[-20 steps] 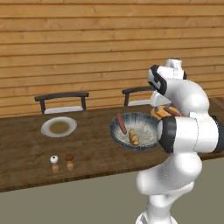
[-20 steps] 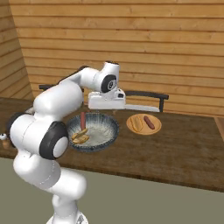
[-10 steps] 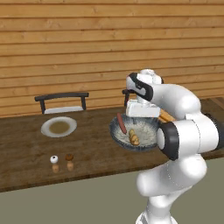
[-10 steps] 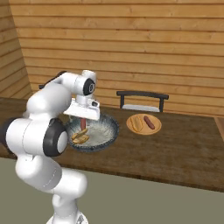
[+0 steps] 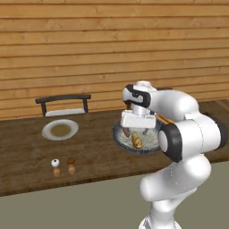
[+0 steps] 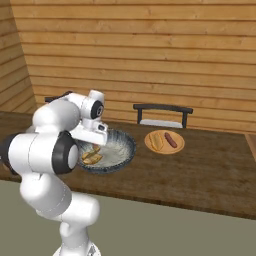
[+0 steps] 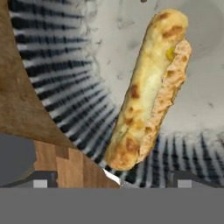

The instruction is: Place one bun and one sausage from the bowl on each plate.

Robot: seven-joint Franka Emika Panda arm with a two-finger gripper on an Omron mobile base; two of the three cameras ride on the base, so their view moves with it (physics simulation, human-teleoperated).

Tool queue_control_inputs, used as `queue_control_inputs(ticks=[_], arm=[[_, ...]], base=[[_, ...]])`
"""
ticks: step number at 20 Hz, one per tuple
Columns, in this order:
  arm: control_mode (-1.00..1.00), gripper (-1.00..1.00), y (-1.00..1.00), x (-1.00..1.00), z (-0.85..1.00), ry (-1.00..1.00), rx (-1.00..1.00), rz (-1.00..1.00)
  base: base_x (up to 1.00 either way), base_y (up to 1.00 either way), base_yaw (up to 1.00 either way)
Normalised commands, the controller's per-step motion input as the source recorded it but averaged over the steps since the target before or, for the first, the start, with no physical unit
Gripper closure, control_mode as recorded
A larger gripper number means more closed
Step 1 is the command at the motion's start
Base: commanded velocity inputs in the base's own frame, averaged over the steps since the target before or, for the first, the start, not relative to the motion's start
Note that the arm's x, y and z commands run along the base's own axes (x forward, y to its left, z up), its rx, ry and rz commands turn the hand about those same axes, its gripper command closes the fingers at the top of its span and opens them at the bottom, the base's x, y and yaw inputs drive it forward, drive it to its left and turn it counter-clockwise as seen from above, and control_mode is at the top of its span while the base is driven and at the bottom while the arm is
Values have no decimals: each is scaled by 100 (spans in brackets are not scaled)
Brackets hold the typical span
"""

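Bun [image 7: 151, 87] lies in bowl [image 6: 125, 145] on desk [image 5: 27, 156], directly under gripper [image 5: 137, 129]. Likely light, soft, squashable; best pinched gently across middle. Fingers spread wide, empty. Right plate [image 6: 150, 145] has bun and sausage; left plate [image 5: 47, 133] bare.

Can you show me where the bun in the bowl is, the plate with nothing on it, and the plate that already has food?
bun [image 7: 151, 89]: hand view, middle of its toasted crust.
bowl [image 6: 127, 145]: right base view, right rim.
empty plate [image 5: 60, 130]: left base view, brownish centre.
filled plate [image 6: 179, 148]: right base view, bare edge beside the sausage [image 6: 171, 140].
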Motion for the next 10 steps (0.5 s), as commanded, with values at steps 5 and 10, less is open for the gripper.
queue_control_inputs(ticks=[5,10], arm=[[-100,-100,-2,5,-49,-9,0,3],[-100,-100,41,-20,-53,-5,0,-3]], base=[[0,0,0],[0,0,0]])
